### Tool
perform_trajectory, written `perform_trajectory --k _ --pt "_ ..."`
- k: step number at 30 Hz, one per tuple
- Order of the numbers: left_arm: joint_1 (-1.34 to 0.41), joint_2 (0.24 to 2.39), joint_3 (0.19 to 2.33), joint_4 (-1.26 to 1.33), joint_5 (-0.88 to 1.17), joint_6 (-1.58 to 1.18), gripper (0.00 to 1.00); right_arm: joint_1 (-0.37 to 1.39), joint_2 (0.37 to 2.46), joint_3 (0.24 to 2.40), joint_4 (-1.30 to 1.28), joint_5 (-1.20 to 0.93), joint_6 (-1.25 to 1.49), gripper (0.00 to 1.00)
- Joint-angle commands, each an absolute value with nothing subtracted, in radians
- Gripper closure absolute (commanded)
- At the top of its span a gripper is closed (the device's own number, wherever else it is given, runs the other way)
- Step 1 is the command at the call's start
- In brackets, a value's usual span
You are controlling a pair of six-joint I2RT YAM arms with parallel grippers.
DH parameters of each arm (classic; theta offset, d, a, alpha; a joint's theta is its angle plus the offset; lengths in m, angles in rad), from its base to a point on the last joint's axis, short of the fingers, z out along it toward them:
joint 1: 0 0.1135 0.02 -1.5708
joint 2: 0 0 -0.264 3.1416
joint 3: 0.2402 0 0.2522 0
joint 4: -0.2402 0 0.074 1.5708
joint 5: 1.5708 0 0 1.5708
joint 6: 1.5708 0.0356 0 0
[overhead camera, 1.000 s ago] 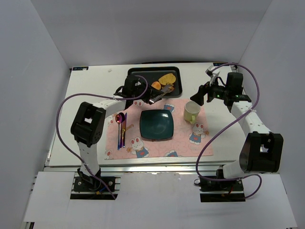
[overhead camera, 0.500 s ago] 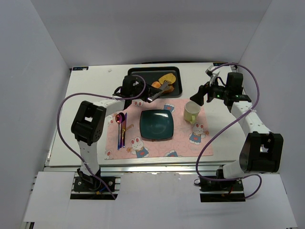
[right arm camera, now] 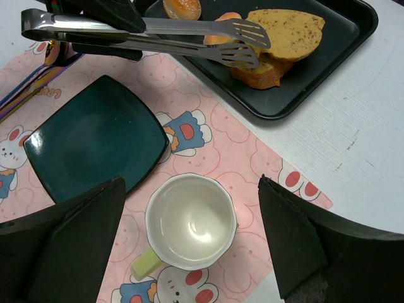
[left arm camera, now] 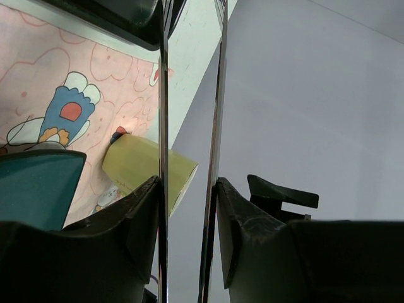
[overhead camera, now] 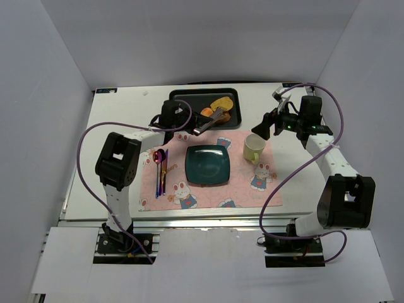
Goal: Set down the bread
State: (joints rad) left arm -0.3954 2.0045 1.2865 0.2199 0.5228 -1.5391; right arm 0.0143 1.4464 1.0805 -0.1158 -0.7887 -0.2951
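Observation:
A toasted bread slice (right arm camera: 287,28) lies in the black tray (overhead camera: 235,117) on orange pieces (right arm camera: 259,71), with a round bun (right arm camera: 182,7) beside them; the bread also shows in the top view (overhead camera: 221,104). My left gripper (overhead camera: 173,118) is shut on metal tongs (right arm camera: 151,38). The tongs' two arms run between my left fingers (left arm camera: 142,214). The tong tips (right arm camera: 243,41) are slightly apart and hover over the tray next to the bread. A dark teal square plate (overhead camera: 207,165) sits empty on the pink placemat (overhead camera: 252,189). My right gripper (right arm camera: 192,233) is open above a yellow-green cup (right arm camera: 190,219).
The cup (overhead camera: 254,149) stands right of the plate on the mat. A spoon and chopsticks (overhead camera: 161,169) lie on the mat's left side. White walls enclose the table on three sides.
My left gripper has moved the tongs only slightly, and they are still over the tray, next to the bread. The right arm has not moved.

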Motion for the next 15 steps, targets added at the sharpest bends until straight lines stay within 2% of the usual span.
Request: perform_trajectory --k 1,15 --pt "-0.387 1.919 1.267 0.255 0.520 -1.551 0.51 0.011 1.419 1.068 -0.081 -0.808 -0.290 0.11" --pt "-0.385 1.841 1.203 0.238 0.525 -1.548 0.52 0.012 1.416 1.068 -0.084 -0.811 -0.290 0.11"
